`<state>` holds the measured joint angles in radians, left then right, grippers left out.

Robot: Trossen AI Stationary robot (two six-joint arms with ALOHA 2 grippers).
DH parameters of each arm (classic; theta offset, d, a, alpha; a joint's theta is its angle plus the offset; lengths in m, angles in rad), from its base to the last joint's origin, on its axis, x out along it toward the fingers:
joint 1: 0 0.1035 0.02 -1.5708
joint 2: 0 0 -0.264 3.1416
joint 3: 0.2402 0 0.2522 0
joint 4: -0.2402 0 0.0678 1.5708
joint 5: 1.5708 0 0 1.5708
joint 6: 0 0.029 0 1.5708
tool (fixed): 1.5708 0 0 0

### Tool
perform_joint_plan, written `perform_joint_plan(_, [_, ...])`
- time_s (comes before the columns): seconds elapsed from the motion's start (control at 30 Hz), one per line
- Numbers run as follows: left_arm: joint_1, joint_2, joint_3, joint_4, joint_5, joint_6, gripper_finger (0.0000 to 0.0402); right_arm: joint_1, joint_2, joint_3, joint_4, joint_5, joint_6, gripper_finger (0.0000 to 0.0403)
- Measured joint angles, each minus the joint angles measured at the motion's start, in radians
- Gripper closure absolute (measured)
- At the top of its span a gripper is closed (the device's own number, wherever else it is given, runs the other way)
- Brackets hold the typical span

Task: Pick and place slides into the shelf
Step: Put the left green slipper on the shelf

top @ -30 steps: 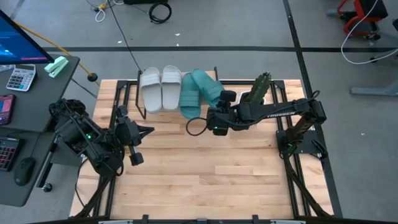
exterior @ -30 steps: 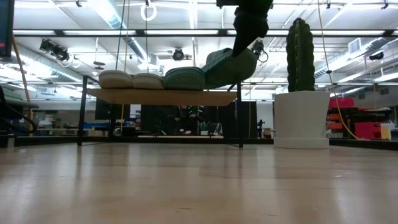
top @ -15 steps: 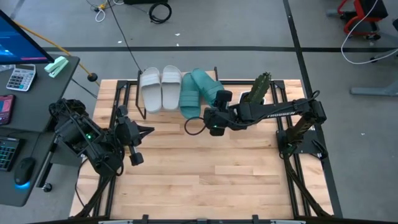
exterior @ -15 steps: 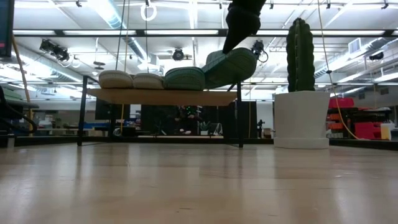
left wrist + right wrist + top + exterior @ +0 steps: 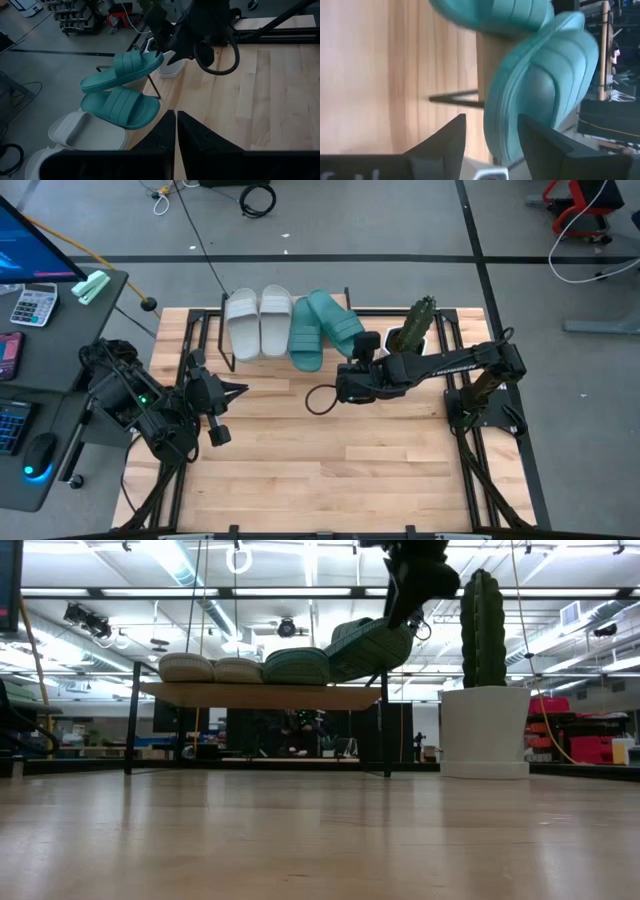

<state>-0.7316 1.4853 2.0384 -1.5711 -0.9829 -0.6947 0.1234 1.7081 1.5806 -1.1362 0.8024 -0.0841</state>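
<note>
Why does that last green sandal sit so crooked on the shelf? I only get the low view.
Observer: From above, the tilted teal slide lies partly across the second teal slide.
Operator: Is anything gripping it?
Observer: No. The right end effector has its fingers apart with nothing between them; its wrist view shows the slide just beyond.
Operator: And the other arm?
Observer: The left end effector waits shut over the left side of the table.

Two pale grey-white slides [image 5: 258,323] lie flat, side by side, on the shelf [image 5: 260,695]. One teal slide [image 5: 305,336] lies flat beside them. The other teal slide [image 5: 336,321] leans tilted against it.
</note>
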Motion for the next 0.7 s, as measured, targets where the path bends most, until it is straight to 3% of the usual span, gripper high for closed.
perform_joint_plan(0.27, [-0.001, 0.000, 0.000, 0.000, 0.000, 0.000, 0.0397, -0.004, 0.000, 0.000, -0.069, 0.002, 0.005, 0.0181])
perform_joint_plan(0.43, [-0.001, 0.000, 0.000, 0.000, 0.000, 0.000, 0.0384, -0.035, 0.000, 0.000, -0.076, 0.008, 0.052, 0.0160])
perform_joint_plan(0.7, [-0.001, 0.000, 0.000, 0.000, 0.000, -0.001, 0.0393, -0.115, 0.000, 0.000, -0.072, -0.039, 0.065, 0.0179])
